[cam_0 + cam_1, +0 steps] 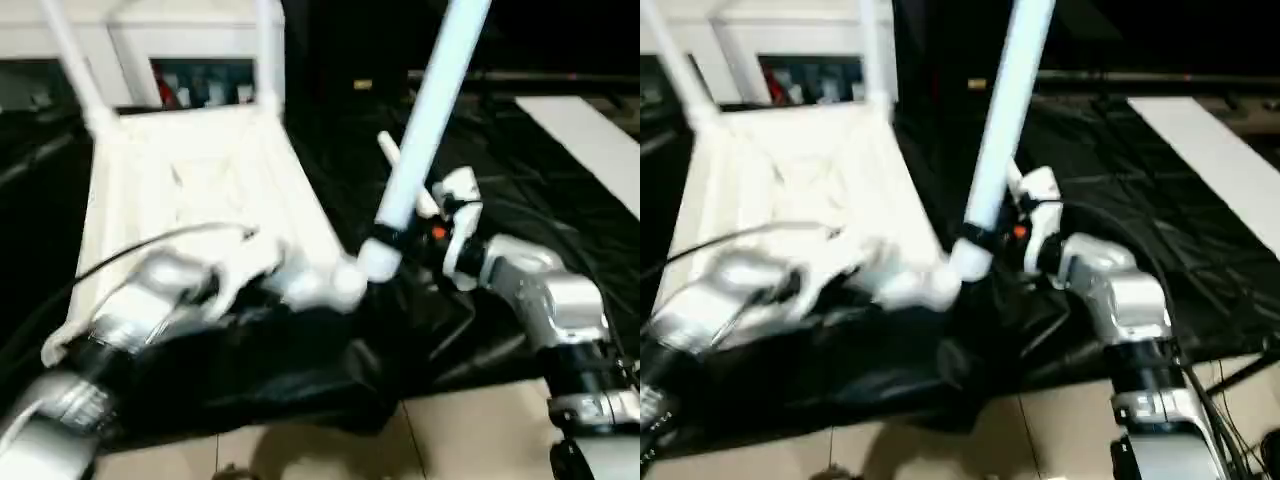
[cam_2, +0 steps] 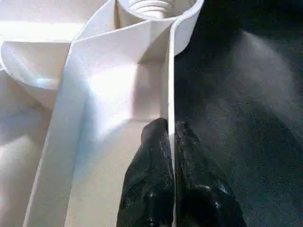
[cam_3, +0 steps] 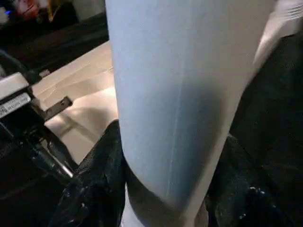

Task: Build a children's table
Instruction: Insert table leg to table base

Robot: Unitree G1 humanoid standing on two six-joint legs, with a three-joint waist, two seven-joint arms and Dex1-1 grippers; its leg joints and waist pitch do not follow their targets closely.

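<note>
Hidden, cropped and smeared parts of the scene

The leg (image 1: 425,120) clamped in the right gripper (image 3: 165,198) runs out past the top edge in both eye views, so its far end is unseen — and at that gripper the tube hides the gap between the fingers. Beyond the left gripper (image 2: 171,156), the corner socket (image 2: 154,7) is cut off by the frame edge, only part of its threaded inside showing. Motion blur smears the left forearm (image 1: 150,300) — where it meets the tabletop (image 1: 190,170) cannot be made out. The two standing legs (image 1: 268,50) are cropped at the top too.
</note>
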